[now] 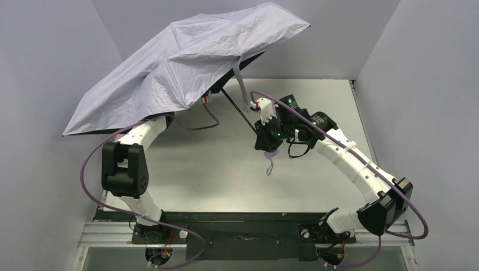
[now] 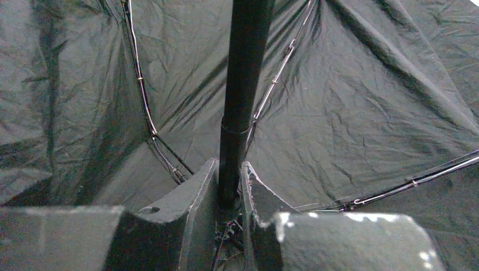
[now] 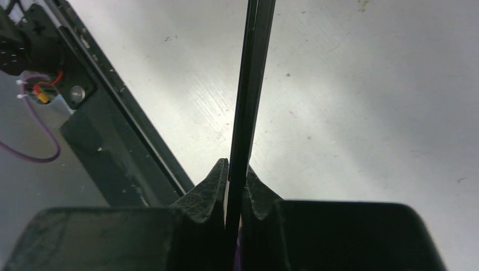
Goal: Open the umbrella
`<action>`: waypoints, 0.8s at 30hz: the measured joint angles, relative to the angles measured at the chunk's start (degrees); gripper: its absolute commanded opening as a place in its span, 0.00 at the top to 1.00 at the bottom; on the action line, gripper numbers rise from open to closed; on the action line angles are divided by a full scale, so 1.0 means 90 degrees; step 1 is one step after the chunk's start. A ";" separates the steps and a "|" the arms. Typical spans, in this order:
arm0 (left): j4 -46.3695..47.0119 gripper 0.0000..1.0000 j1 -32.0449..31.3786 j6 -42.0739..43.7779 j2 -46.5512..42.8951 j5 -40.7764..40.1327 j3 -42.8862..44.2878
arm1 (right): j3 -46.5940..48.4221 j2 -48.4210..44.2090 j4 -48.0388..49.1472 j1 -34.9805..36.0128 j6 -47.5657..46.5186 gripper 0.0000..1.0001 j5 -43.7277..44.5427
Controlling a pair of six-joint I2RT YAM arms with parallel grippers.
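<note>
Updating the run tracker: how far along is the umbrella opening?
Done: umbrella canopy is spread wide above the table, though creased. In hand: left gripper and right gripper both clamp the black shaft. Remaining: can't tell if it's locked open; neither gripper has let go.

Your umbrella (image 1: pixel 181 62) hangs open over the far left of the table (image 1: pixel 226 164), its pale lilac canopy creased and tilted, lowest at the left. Thin ribs (image 2: pixel 144 107) fan across the black underside around the slanting black shaft (image 2: pixel 243 84).
</note>
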 measured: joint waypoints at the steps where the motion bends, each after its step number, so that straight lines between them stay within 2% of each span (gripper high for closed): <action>1: 0.0002 0.83 0.0010 0.0017 0.0041 0.0068 0.0039 | -0.0058 -0.0039 0.0063 0.0002 -0.0046 1.00 0.0107; 11: -0.0017 0.76 0.0185 0.0282 0.0447 0.0471 0.0393 | -0.0376 -0.0168 0.0619 0.0005 -0.0277 1.00 0.0595; 19: -0.0165 0.91 0.0265 0.0282 0.0432 0.0600 0.0517 | -0.0374 -0.0248 0.0831 0.0015 -0.0389 1.00 0.0644; 24: -0.0772 0.94 0.0291 0.0100 -0.0338 0.0493 -0.0075 | -0.0248 -0.0250 0.0447 0.0044 -0.0379 1.00 0.0340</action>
